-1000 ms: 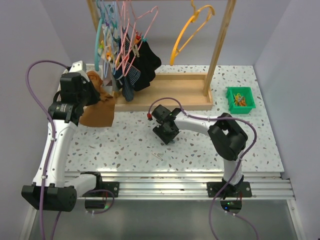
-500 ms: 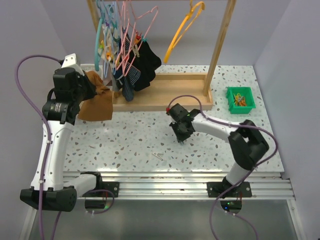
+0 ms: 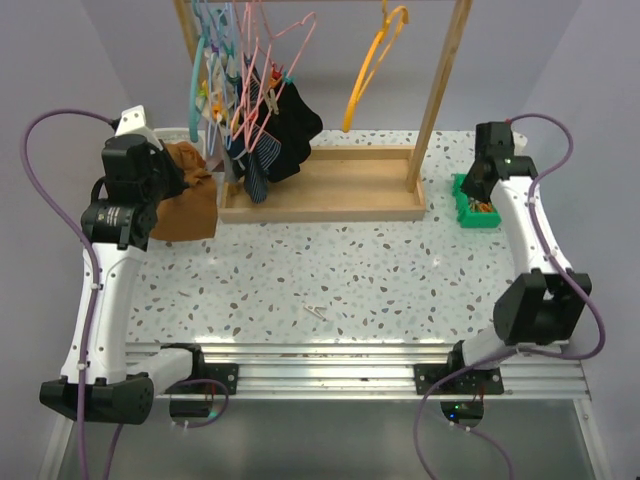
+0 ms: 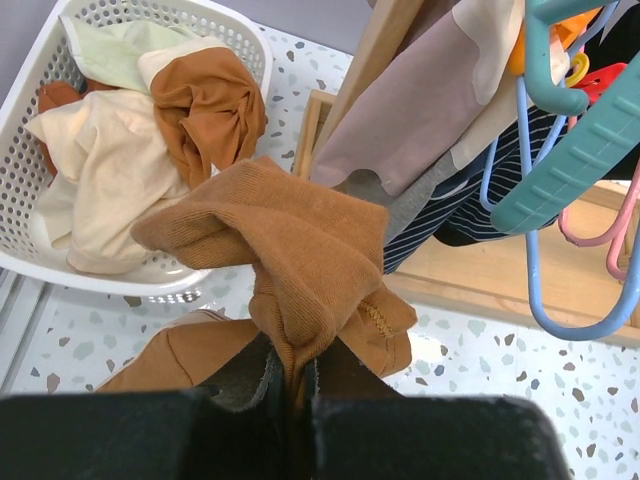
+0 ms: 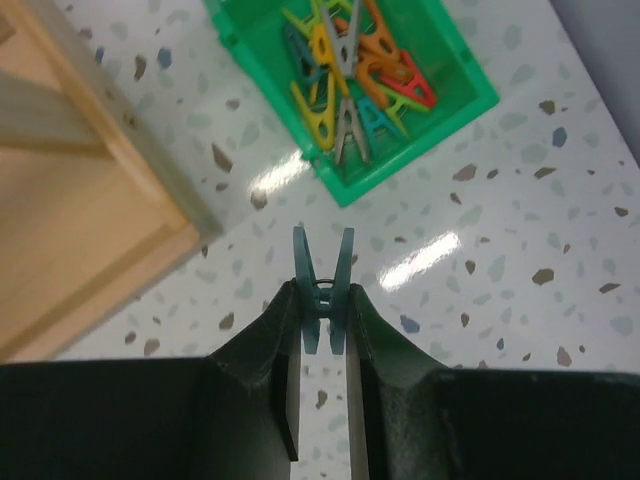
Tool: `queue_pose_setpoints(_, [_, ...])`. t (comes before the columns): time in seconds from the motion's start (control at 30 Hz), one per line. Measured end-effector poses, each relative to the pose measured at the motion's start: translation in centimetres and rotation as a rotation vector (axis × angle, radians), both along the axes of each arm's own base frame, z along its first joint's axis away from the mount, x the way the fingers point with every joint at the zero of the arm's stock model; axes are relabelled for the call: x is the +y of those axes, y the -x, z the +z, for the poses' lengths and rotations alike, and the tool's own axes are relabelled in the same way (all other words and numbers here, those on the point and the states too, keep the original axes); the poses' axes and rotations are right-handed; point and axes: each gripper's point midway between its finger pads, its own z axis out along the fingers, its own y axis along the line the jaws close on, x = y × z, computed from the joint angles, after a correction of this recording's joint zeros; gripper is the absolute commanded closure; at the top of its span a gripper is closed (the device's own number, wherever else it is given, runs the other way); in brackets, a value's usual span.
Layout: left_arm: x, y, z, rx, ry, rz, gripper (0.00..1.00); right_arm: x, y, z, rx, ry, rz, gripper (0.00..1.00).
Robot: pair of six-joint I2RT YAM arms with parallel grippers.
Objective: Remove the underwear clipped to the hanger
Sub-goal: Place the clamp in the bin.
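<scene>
overhead, a white table (image 3: 380, 270) flecked with grey and brown chips fills a booth with plain pale lilac walls, and a ribbed metal rail (image 3: 330, 365) runs along its near edge. a wooden rack (image 3: 330, 190) stands at the back of the table. the black underwear (image 3: 295, 125) hangs at the left end of the rack, clipped to pastel hangers (image 3: 197, 90), beside a dark blue striped garment (image 3: 255, 178). just left of the rack, the left gripper (image 4: 292, 375) has its fingers pressed tight on a fold of orange-brown cloth (image 4: 300, 250), and a white basket (image 4: 235, 30) of clothes lies beyond it. right of the rack, the right gripper (image 5: 323, 300) pinches a teal clothespin (image 5: 323, 285) between its fingers, near a green bin (image 5: 400, 150) of coloured pegs.
</scene>
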Motion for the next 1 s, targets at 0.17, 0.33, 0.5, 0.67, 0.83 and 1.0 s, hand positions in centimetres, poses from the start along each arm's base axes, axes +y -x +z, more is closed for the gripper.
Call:
queue_pose_setpoints(0.17, [0.0,0.2,0.0,-0.004,0.004,0.000,1.00,-5.8,-4.6,-1.7,0.035,-0.008,-0.158,1.00])
queue_pose_setpoints(0.33, [0.1,0.5,0.0,-0.011,0.020,0.008,1.00,-7.6,-8.1,-3.5,0.056,-0.009,-0.186,0.63])
queue_pose_setpoints(0.5, [0.0,0.5,0.1,-0.016,0.027,0.005,1.00,-7.0,-9.3,-4.0,0.051,-0.033,-0.140,0.20])
queue_pose_setpoints(0.67, [-0.2,0.4,0.0,-0.017,0.034,-0.002,1.00,-5.8,-7.8,-4.5,0.041,-0.071,-0.093,0.21])
queue_pose_setpoints(0.83, [-0.3,0.5,-0.4,-0.010,0.038,-0.006,1.00,0.1,-3.4,-3.7,0.057,-0.178,0.118,0.22])
queue_pose_setpoints(1.0, [-0.6,0.8,0.0,-0.026,0.055,-0.014,1.00,17.2,5.3,-5.0,0.137,-0.235,0.671,0.21])
